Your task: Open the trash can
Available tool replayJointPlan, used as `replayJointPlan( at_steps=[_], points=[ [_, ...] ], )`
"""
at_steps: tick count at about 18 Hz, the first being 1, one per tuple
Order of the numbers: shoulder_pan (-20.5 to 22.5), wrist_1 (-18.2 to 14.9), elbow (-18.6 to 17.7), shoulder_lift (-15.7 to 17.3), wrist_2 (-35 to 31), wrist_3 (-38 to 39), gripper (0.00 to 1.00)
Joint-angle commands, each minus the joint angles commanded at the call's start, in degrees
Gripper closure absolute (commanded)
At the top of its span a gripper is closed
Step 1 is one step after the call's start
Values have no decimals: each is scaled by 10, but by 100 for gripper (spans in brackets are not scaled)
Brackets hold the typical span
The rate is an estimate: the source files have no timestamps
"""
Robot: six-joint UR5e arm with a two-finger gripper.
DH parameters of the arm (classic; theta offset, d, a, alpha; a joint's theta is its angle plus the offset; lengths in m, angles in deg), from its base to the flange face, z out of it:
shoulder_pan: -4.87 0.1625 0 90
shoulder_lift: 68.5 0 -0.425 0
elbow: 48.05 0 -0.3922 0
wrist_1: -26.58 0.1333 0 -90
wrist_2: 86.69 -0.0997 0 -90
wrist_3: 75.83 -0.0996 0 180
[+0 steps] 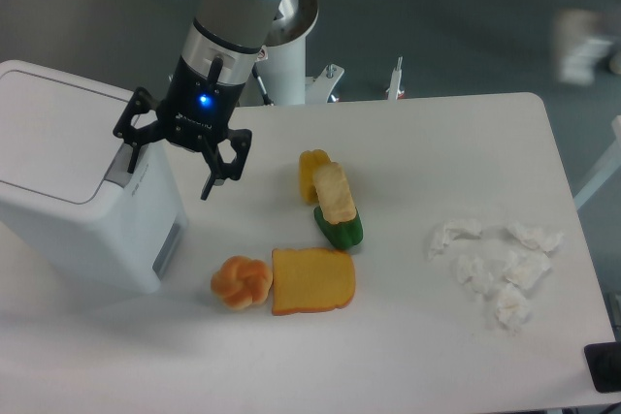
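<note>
The trash can (pixel 68 181) is a large white boxy bin standing at the left of the table, its flat lid down. A grey push tab (pixel 120 164) sits at the lid's right edge and a grey vent (pixel 169 247) shows on its right side. My gripper (pixel 171 172) hangs open over the bin's right edge. One fingertip (pixel 133 158) is right at the grey tab; whether it touches, I cannot tell. The other finger (pixel 210 184) is out over the table.
Toy foods lie mid-table: a yellow and green pepper with a chip-like piece (pixel 332 199), a toast slice (pixel 312 281) and a bun (pixel 242 282). Crumpled white tissues (pixel 497 265) lie at the right. The table's edge (pixel 563 181) runs along the right.
</note>
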Motion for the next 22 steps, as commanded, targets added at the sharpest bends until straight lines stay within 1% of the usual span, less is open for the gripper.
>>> replayJointPlan(
  at_steps=[5, 9, 15, 22],
  points=[
    [0, -1, 0, 2, -1, 0, 0],
    [-1, 0, 0, -4, -3, 0, 0],
    [0, -3, 1, 0, -4, 0, 0],
    [4, -6, 39, -4, -3, -5, 0]
  ],
)
